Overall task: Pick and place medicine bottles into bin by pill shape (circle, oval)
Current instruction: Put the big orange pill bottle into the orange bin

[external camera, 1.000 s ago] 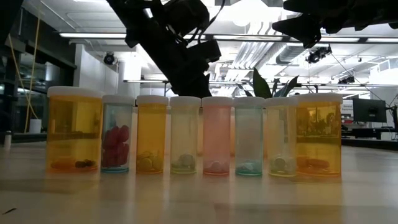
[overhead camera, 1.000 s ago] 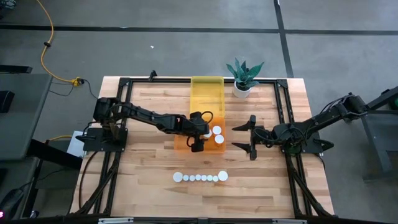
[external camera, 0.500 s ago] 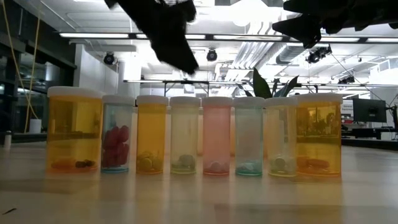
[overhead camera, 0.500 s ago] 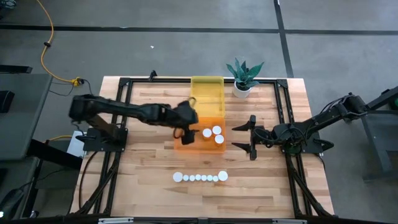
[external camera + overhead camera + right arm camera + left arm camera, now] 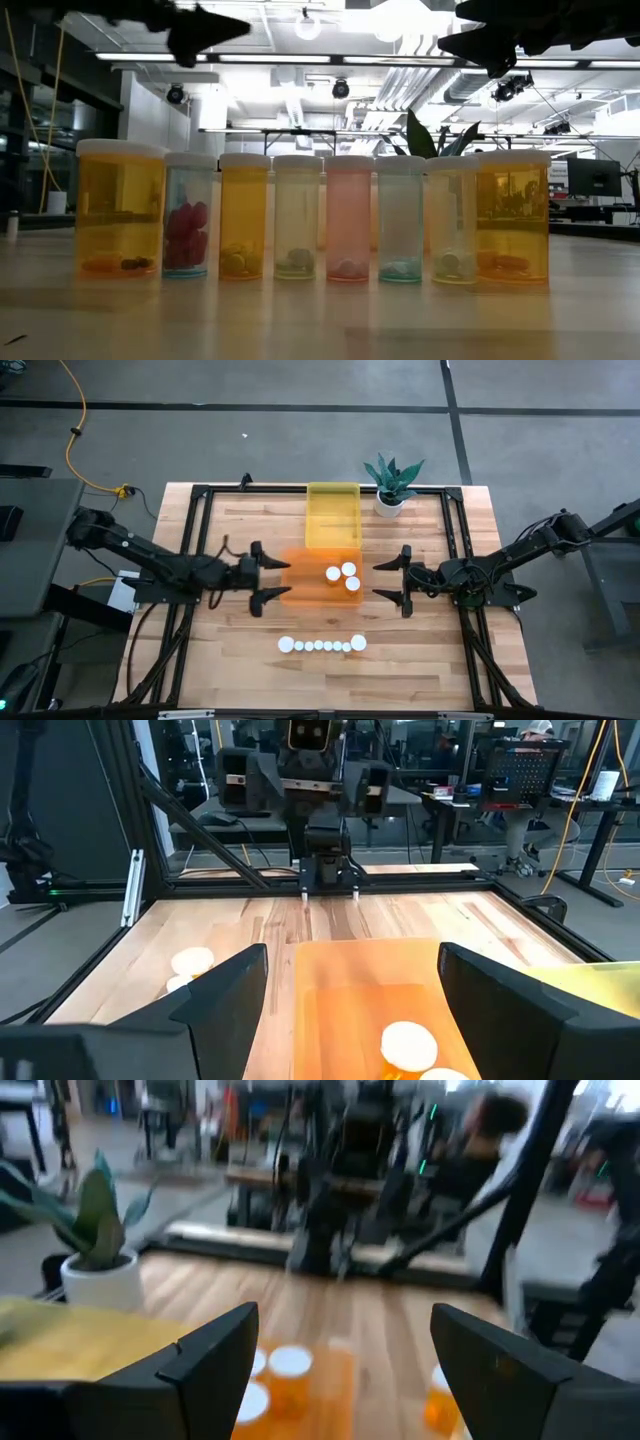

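Observation:
Several medicine bottles (image 5: 322, 645) with white caps stand upright in a row near the table's front edge; the low view shows them side by side (image 5: 310, 215). Three more bottles (image 5: 345, 576) stand inside the orange bin (image 5: 300, 588) at mid-table. The yellow bin (image 5: 332, 515) sits behind it. My left gripper (image 5: 260, 574) is open and empty, just left of the orange bin. My right gripper (image 5: 403, 579) is open and empty, right of that bin. Both point level toward the bin.
A potted plant in a white pot (image 5: 390, 485) stands at the far edge, right of the yellow bin. A black frame (image 5: 455, 520) runs around the table's sides. Bare wood lies between the bottle row and the orange bin.
My left gripper has drawn back from above the orange bin toward the table's left edge and has tipped from pointing down to lying level. The three bottles in the orange bin now show uncovered. The row of bottles has stayed put.

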Robot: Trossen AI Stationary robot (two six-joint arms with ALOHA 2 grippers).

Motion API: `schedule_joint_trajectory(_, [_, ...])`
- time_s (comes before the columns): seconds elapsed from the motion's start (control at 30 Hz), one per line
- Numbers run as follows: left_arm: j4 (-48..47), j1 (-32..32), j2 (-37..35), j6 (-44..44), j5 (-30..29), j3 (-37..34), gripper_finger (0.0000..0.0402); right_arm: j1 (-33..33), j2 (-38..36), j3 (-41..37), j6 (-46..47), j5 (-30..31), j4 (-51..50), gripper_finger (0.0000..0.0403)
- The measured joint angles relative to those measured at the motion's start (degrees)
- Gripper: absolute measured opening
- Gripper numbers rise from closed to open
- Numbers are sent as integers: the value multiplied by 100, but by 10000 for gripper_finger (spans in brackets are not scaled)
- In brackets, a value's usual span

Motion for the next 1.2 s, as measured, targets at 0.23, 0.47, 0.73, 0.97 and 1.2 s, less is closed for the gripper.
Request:
schedule_joint_trajectory(0.23, [852, -113, -415, 542, -215, -577, 287, 0, 0, 0, -75, 0, 68, 287])
schedule_joint_trajectory(0.47, [805, -113, -423, 654, -169, -579, 287, 0, 0, 0, -78, -1, 76, 287])
schedule_joint_trajectory(0.73, [796, -113, -423, 642, -163, -579, 287, 0, 0, 0, 52, -67, 71, 287])
schedule_joint_trajectory(0.97, [784, -113, -407, 625, -164, -579, 287, 454, 506, 374, 1308, -507, -258, 287])
schedule_joint_trajectory(1.2, [784, -114, -407, 655, -168, -579, 287, 1538, 2051, 1653, 1909, 361, -2289, 287])
